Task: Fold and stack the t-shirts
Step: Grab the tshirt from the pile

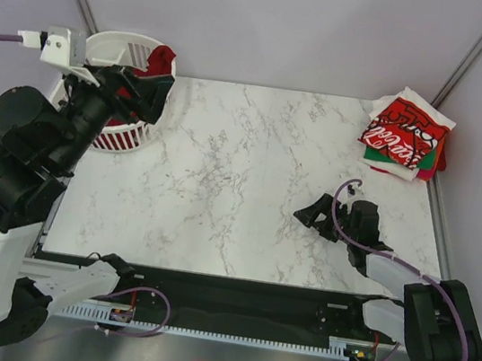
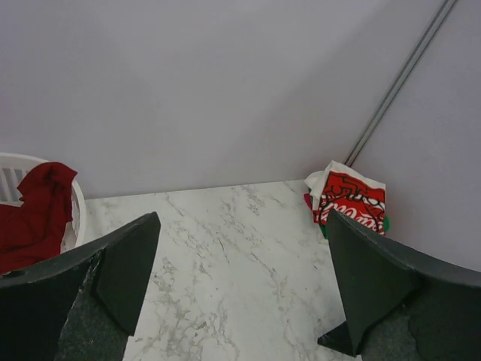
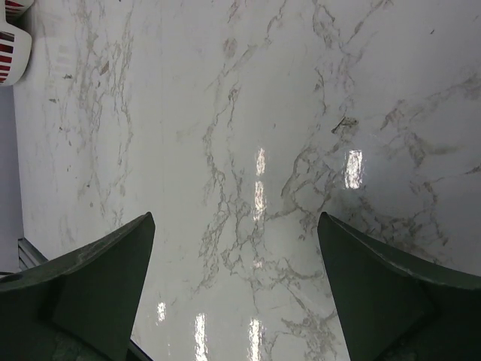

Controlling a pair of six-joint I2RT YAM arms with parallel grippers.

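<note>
A dark red t-shirt (image 1: 160, 60) lies bunched in the white basket (image 1: 116, 42) at the table's far left corner; the left wrist view shows this tee (image 2: 34, 218) hanging over the basket rim (image 2: 77, 213). Folded t-shirts (image 1: 407, 133) are stacked at the far right corner, a red Coca-Cola one on top, white and green edges below; the left wrist view shows the stack (image 2: 349, 197) too. My left gripper (image 1: 149, 94) (image 2: 240, 286) hovers open at the basket's near side, holding nothing. My right gripper (image 1: 325, 213) (image 3: 237, 286) stands open and low over bare marble at the right.
The marble table top (image 1: 223, 178) spreads between basket and stack. Grey walls with metal corner posts (image 1: 473, 56) close in the back and sides. A black cable rail (image 1: 231, 311) runs along the near edge. A corner of the basket (image 3: 13, 45) shows in the right wrist view.
</note>
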